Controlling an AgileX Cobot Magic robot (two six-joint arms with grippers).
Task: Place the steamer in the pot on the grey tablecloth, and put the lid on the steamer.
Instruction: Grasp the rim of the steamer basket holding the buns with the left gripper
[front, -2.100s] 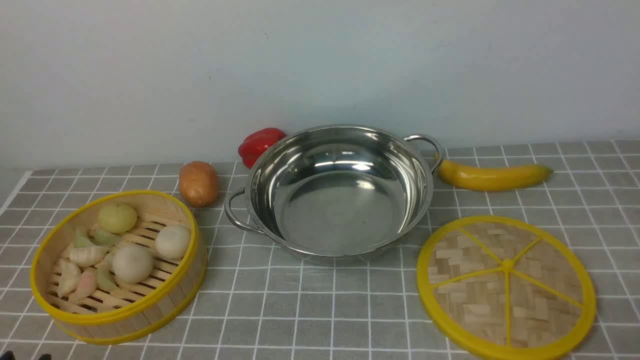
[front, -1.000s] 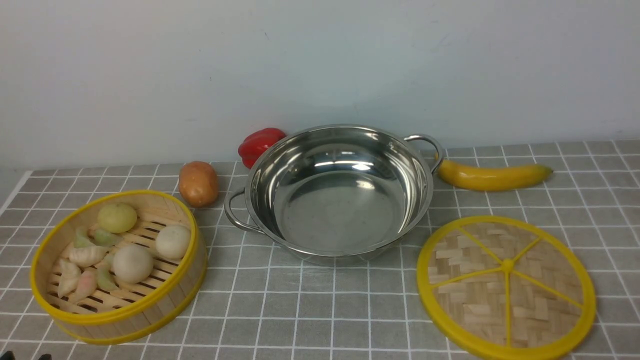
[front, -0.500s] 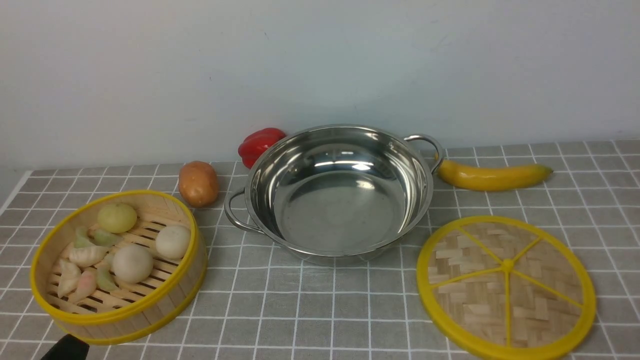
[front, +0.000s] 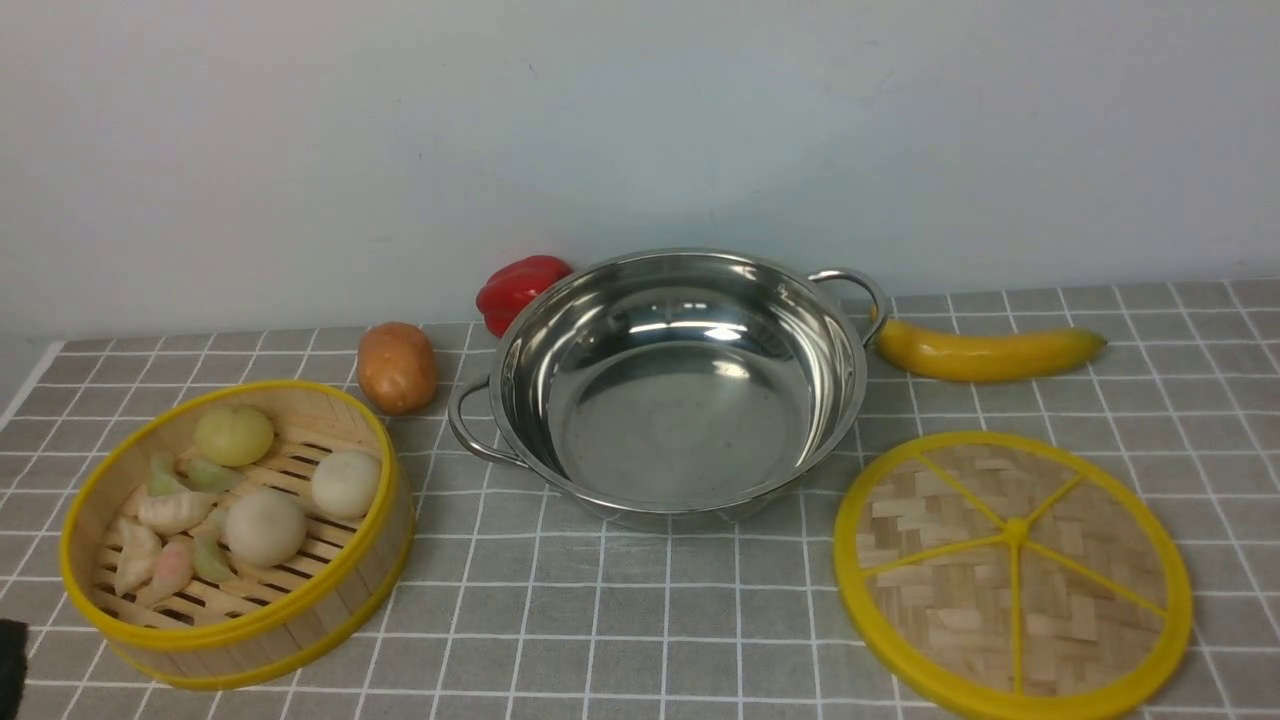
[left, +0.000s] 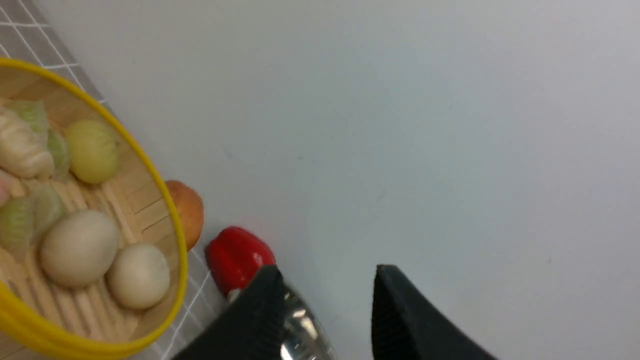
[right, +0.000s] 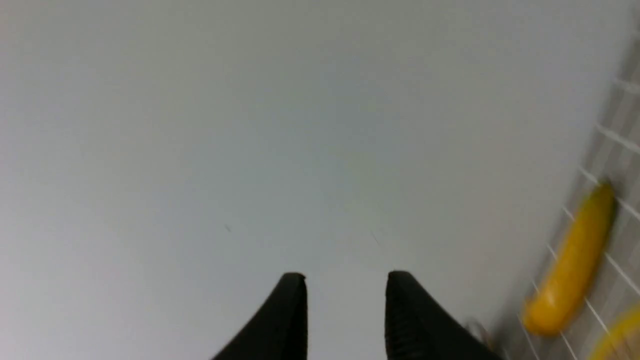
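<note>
The steamer, a bamboo basket with yellow rims holding pale buns and dumplings, stands at the front left of the grey tablecloth. The empty steel pot stands in the middle. The lid lies flat at the front right. In the left wrist view my left gripper is open and empty, in the air beside the steamer, with the pot's rim behind one finger. My right gripper is open and empty, facing the wall; the lid's yellow rim shows at the corner.
A potato and a red pepper lie behind the pot on its left. A banana lies behind it on the right. The wall rises close behind. A black part of my left arm shows at the left edge.
The black part of my left arm has shifted from the bottom edge to the far left edge of the front view. The steamer, pot and lid have not moved.
</note>
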